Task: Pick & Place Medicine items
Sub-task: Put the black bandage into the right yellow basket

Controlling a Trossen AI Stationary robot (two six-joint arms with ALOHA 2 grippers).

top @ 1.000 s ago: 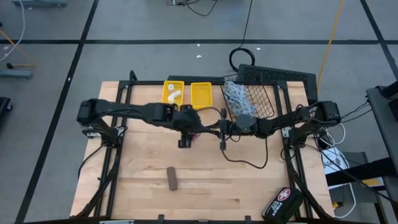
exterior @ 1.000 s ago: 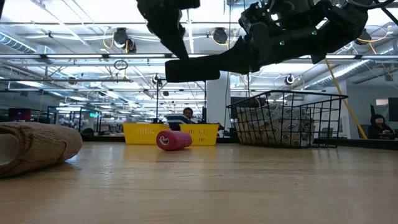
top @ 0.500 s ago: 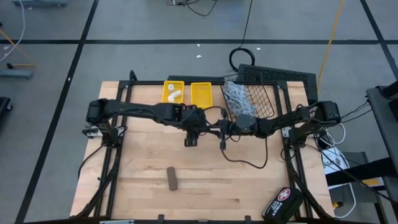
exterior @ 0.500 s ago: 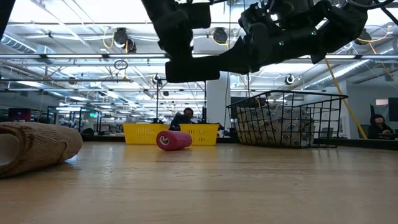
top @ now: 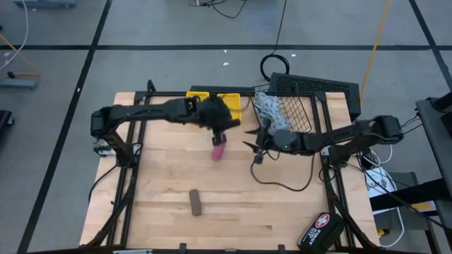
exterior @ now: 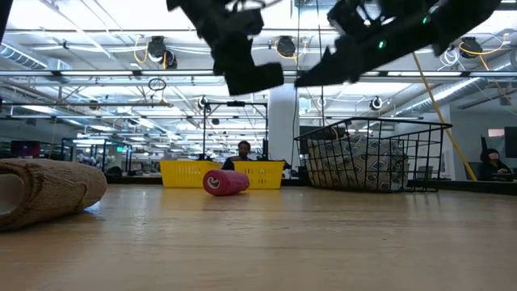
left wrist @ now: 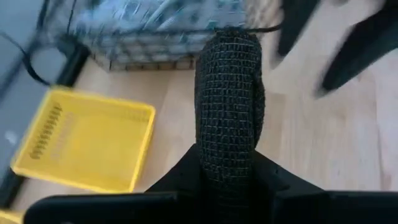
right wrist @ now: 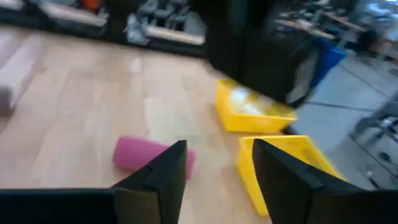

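The black block (left wrist: 229, 106), a mesh-wrapped roll, is clamped between the left gripper's (top: 219, 121) fingers, held in the air just beside the yellow trays (left wrist: 84, 146) and near the wire basket (top: 296, 106) that holds the blue-white patterned pouch (top: 268, 109). The magenta tube (top: 219, 149) lies on the wooden surface (top: 162, 183) below. The right gripper (top: 252, 143) hovers near it, its fingers (right wrist: 158, 177) standing apart and empty. The brown block (top: 195, 202) rests well apart toward the front.

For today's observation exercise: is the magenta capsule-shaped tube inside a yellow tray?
No, the magenta capsule-shaped tube lies on the bare wooden table, apart from the yellow trays.
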